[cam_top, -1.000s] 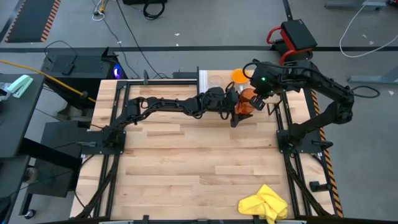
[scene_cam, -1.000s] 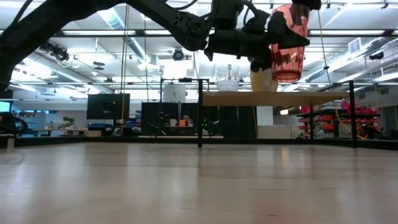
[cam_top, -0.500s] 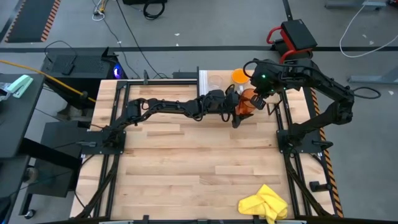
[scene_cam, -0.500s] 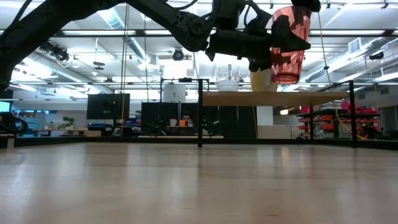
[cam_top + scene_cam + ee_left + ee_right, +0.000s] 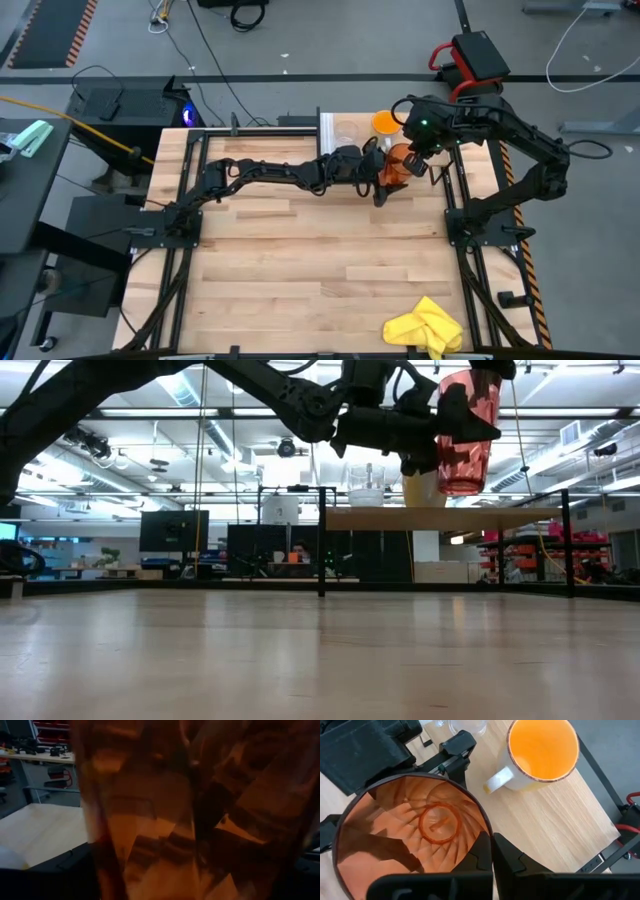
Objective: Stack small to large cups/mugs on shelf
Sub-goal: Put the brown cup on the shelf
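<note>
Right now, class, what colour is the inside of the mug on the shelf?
Bright orange inside the mug, with a pale handle; the right wrist view shows it best.

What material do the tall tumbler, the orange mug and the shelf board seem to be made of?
The tumbler looks like translucent amber plastic or tinted glass: light passes through its faceted walls, which does not settle which. The orange mug seems glazed ceramic: opaque, glossy orange inside, with a pale handle. The shelf board appears to be light wood or wood laminate, matte, with faint grain lines.
</note>
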Robot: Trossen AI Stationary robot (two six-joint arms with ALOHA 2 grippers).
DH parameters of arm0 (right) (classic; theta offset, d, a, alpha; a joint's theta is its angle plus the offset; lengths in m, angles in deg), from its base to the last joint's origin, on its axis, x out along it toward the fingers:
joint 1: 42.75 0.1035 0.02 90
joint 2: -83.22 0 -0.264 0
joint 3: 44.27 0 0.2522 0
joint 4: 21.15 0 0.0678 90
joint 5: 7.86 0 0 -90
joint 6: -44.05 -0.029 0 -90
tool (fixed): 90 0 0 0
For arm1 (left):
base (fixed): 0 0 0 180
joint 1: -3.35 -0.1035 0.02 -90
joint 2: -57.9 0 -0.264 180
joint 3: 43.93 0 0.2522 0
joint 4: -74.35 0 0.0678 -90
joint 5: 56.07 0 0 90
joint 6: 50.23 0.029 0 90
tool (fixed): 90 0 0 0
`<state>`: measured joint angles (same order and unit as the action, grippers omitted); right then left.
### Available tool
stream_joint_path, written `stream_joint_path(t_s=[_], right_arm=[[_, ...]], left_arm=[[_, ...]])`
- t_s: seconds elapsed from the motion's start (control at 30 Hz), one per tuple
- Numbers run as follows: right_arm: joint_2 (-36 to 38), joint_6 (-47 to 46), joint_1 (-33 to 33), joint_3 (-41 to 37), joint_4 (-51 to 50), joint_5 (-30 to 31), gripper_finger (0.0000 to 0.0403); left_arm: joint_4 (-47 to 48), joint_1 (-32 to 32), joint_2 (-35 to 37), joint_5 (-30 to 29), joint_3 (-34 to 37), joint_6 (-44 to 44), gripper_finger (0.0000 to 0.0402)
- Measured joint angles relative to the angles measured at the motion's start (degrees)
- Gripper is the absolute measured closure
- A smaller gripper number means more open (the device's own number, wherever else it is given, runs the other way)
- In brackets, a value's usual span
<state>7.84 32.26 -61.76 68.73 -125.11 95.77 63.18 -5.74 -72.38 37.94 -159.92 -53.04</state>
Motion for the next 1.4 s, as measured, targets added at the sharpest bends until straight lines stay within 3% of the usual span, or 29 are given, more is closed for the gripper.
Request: stream_joint_path(t_s=[0.2,1.4], right_arm=[[0.0,0.3,0.0,0.0,-0.3,-0.8,0.0403],[0.0,1.5,0.0,0.0,0.2,-1.7,0.0403]], left_arm=[[0.0,0.0,0.0,0.0,0.0,-0.6,0.0003],[2.6,0.5,0.0,0.1,0.0,-2.8,0.0005]])
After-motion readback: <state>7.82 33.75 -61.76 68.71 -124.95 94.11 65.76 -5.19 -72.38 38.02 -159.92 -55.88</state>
